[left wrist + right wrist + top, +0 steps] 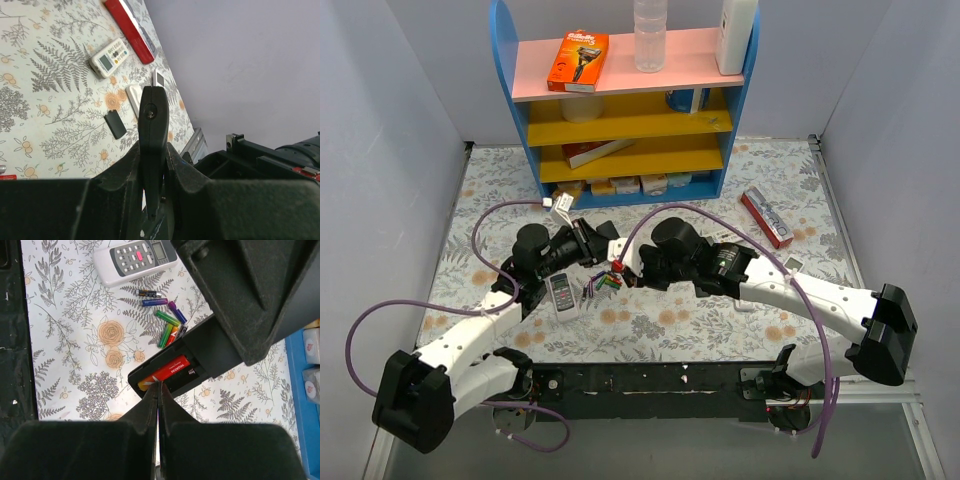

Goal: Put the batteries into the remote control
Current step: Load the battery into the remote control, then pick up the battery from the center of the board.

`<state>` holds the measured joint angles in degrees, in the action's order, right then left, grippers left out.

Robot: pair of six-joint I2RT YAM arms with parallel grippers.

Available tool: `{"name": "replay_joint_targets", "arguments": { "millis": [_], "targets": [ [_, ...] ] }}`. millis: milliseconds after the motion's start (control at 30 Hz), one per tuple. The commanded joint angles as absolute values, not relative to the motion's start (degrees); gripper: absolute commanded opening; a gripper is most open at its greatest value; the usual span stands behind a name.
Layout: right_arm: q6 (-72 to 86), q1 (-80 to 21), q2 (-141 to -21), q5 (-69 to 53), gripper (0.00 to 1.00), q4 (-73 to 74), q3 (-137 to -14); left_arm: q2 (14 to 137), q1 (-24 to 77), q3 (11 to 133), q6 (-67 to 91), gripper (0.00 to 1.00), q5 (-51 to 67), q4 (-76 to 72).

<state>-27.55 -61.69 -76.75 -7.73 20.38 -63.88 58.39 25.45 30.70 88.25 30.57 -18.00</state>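
Right wrist view: the black remote (200,352) is held over the flowered cloth (75,340), a red battery (170,371) in its open bay, loose batteries (167,327) lying below. The left gripper (152,150) clamps the remote. The right gripper (159,386), fingers pressed together, touches the red battery. A grey remote (135,260) lies nearby.

remote control (152,120): slim black bar, lifted off the bench (65,340), bay open, red cell (167,371) seated inside.
batteries (166,326): red, green, purple cells lying clustered on the bench.
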Motion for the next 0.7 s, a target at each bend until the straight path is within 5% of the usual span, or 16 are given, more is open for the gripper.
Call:
{"name": "replay_joint_targets", "arguments": {
  "millis": [0,367,667],
  "targets": [
    [-25.14,-62.23,-75.94,-7.03,0.01,20.30,-65.39,53.36,25.58,29.01,90.35,0.00,23.13,-16.45],
    [-16.35,-53.18,-78.03,-11.86,0.18,20.65,-65.57,37.01,25.31,25.58,88.51,0.00,-4.55,8.67],
    [-9.77,-52.65,-90.85,-9.49,0.27,18.28,-66.88,24.62,25.31,26.45,84.82,0.00,-7.29,15.46]
  ]
}}
